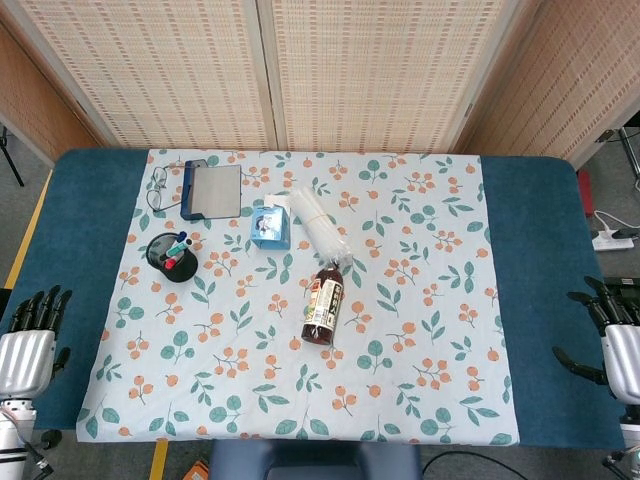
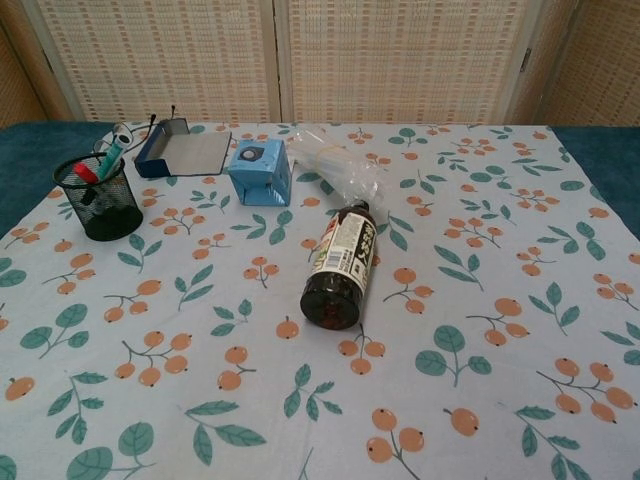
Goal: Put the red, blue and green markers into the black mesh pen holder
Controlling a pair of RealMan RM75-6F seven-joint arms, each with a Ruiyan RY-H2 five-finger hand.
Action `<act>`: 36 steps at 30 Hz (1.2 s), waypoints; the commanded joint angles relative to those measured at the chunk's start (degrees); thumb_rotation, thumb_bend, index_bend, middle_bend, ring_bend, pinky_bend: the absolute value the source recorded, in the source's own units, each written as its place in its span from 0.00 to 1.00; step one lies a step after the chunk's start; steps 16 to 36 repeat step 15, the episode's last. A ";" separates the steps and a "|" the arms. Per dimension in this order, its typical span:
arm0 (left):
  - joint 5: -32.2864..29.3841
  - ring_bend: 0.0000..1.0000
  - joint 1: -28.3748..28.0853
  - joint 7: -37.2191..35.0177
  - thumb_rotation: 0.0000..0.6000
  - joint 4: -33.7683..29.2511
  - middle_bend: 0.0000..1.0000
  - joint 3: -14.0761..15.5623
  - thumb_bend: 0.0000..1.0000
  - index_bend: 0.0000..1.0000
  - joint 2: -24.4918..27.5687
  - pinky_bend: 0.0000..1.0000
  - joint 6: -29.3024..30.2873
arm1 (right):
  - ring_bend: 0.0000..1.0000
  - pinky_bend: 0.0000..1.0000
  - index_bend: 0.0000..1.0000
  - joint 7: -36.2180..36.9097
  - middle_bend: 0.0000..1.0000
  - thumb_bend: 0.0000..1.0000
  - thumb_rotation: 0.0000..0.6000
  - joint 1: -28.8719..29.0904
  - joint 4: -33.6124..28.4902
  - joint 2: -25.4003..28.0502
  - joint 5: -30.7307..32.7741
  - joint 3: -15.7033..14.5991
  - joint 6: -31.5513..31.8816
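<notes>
Looking over the table, I see the black mesh pen holder (image 2: 98, 198) standing upright near its left edge, with the red marker (image 2: 85, 171), green marker (image 2: 110, 152) and a blue marker (image 1: 186, 240) already inside. Just beyond sits a blue tray (image 2: 184, 146); a blue tissue box (image 2: 260, 170), plastic bag (image 2: 335, 165) and toppled brown bottle (image 2: 340, 265) lie well right. My left hand (image 1: 27, 345) and right hand (image 1: 618, 340) hold nothing, fingers apart, off the cloth.
</notes>
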 commanded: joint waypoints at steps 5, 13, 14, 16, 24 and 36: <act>-0.62 0.00 0.61 -0.92 1.00 0.57 0.00 -1.64 0.28 0.02 -0.67 0.10 -0.96 | 0.22 0.16 0.24 -0.54 0.08 0.10 1.00 0.17 -0.47 -0.08 -0.72 -0.34 -0.20; -1.25 0.00 1.04 -1.43 1.00 1.06 0.00 -2.64 0.28 0.02 -0.20 0.10 -2.51 | 0.22 0.16 0.24 -2.20 0.08 0.10 1.00 0.83 -0.69 -0.60 -0.39 -0.35 -1.18; -1.24 0.00 1.08 -1.58 1.00 0.97 0.00 -2.65 0.28 0.02 -0.17 0.10 -2.74 | 0.22 0.16 0.24 -2.27 0.08 0.10 1.00 0.84 -0.70 -0.63 -0.35 -0.37 -1.21; -1.25 0.00 1.08 -1.67 1.00 0.92 0.00 -2.65 0.28 0.02 -0.15 0.10 -3.05 | 0.22 0.16 0.24 -2.29 0.09 0.10 1.00 0.85 -0.69 -0.65 -0.26 -0.36 -1.24; -1.25 0.00 1.08 -1.67 1.00 0.92 0.00 -2.65 0.28 0.02 -0.15 0.10 -3.05 | 0.22 0.16 0.24 -2.29 0.09 0.10 1.00 0.85 -0.69 -0.65 -0.26 -0.36 -1.24; -1.25 0.00 1.08 -1.67 1.00 0.92 0.00 -2.65 0.28 0.02 -0.15 0.10 -3.05 | 0.22 0.16 0.24 -2.29 0.09 0.10 1.00 0.85 -0.69 -0.65 -0.26 -0.36 -1.24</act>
